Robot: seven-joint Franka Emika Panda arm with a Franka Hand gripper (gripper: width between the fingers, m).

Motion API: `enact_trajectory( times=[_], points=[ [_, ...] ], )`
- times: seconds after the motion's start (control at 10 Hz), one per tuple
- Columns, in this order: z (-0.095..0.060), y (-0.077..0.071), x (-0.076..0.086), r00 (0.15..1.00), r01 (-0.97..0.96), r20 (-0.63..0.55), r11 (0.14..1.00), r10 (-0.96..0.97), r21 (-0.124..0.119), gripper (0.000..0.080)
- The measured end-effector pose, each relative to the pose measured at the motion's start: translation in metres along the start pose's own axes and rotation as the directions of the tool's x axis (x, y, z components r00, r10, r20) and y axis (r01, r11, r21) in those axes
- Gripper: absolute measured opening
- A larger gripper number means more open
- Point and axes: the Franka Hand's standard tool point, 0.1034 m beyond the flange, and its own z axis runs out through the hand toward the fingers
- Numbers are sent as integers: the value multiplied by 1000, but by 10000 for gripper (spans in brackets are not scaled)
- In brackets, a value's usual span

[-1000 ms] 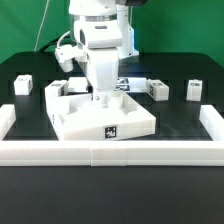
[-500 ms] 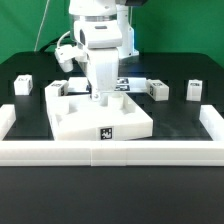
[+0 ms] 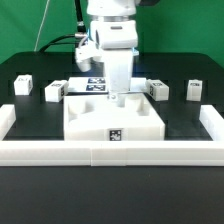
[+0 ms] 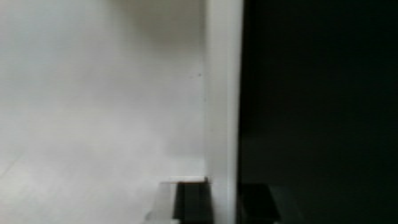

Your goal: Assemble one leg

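The large white tray-like part (image 3: 88, 127) lies in the middle of the black table, with a marker tag on its front wall. My gripper (image 3: 117, 97) reaches straight down at the tray's far wall. In the wrist view my gripper (image 4: 222, 205) has one dark finger on each side of the thin white wall (image 4: 222, 100), shut on it. Several small white legs with tags stand apart from it: two (image 3: 22, 85) (image 3: 55, 92) on the exterior view's left, two (image 3: 157, 89) (image 3: 194, 90) on its right. None is held.
A low white border (image 3: 110, 152) runs along the table's front and up both sides (image 3: 5, 118) (image 3: 212, 122). The marker board (image 3: 93, 86) lies behind the tray, partly hidden by my arm. A green backdrop stands behind.
My arm and the tray have both shifted toward the exterior view's right. The four legs have not moved.
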Motion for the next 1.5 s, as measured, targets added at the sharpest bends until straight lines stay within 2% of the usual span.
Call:
enact_trajectory(
  times=[0.3,0.5,0.6,1.0,1.2,1.3,1.5],
  points=[
    [0,26,33,998,-68,-9,998,68,-6,57],
    [-1,37,48,994,-105,-11,995,105,3,57],
    [-2,41,56,993,-117,-14,993,117,-1,57],
    [-1,39,54,993,-117,-14,993,117,2,57],
    [-1,47,79,995,-92,-29,996,92,-6,57],
    [-1,48,85,996,-84,-32,996,84,-5,57],
    [-1,48,85,997,-79,-22,997,80,17,57]
  ],
)
